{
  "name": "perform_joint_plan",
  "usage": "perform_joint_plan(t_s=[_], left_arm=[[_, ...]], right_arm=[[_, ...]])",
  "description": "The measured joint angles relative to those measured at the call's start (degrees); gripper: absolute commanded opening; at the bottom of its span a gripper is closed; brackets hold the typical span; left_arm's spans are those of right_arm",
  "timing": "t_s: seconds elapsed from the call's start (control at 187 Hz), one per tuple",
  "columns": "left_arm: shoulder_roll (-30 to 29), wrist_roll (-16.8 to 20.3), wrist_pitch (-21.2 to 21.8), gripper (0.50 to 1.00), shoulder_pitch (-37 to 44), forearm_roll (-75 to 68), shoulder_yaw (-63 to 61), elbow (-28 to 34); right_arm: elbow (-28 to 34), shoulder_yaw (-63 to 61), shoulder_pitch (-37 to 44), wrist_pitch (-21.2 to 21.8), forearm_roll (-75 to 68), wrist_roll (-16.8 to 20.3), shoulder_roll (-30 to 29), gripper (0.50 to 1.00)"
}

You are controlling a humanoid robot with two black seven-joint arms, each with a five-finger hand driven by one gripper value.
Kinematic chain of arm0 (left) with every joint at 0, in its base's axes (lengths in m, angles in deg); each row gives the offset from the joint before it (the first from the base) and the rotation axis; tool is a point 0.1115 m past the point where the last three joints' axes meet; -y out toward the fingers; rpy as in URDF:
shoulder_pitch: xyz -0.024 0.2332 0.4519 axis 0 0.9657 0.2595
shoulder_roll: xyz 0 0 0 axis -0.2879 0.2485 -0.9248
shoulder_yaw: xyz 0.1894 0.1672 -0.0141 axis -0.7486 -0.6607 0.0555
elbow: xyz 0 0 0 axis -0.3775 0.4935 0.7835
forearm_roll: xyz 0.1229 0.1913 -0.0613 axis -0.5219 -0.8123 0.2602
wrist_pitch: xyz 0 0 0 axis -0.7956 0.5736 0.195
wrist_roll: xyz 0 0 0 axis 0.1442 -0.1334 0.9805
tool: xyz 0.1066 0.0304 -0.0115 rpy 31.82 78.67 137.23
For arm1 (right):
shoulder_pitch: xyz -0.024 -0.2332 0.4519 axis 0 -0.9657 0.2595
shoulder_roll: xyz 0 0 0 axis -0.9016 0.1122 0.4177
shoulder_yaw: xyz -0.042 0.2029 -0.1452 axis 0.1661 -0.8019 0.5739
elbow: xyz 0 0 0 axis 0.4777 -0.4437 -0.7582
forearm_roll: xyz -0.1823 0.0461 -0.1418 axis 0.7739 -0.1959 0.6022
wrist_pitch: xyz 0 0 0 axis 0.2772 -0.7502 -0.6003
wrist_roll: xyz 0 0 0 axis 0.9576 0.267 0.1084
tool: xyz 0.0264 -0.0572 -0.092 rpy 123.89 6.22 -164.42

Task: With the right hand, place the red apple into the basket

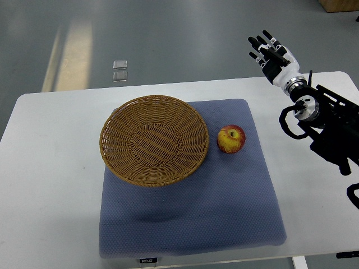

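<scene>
— Top view: where's the apple [231,139]?
— Just right of the basket [153,139]. My right hand [271,51] hangs far right, fingers spread, empty. Firm, smooth, probably slippery; I'd wrap its sides.

Red apple [231,139] beside empty basket [154,139]

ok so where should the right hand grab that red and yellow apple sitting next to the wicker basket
Probably around the widest part of the round red and yellow apple, coming down from above and from its right side. It sits stem-up on the blue-grey mat, with the round woven wicker basket close on its left, so the right and top are free. The right hand is open, held beyond the table's far edge.
</scene>
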State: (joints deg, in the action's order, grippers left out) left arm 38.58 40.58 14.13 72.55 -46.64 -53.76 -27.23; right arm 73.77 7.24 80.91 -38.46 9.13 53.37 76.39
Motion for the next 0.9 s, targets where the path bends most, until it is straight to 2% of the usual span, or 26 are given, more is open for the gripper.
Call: perform_joint_plan(t_s=[0.69,0.899], left_arm=[[0.0,0.0,0.1,1.0,0.0,0.0,0.0,0.1],[0.0,0.0,0.1,1.0,0.0,0.0,0.0,0.1]], right_arm=[[1.0,-1.0,0.9,0.5,1.3,0.0,3.3,0.924],[2.4,0.1,1.9,3.9,13.8,-0.6,5.8,0.924]])
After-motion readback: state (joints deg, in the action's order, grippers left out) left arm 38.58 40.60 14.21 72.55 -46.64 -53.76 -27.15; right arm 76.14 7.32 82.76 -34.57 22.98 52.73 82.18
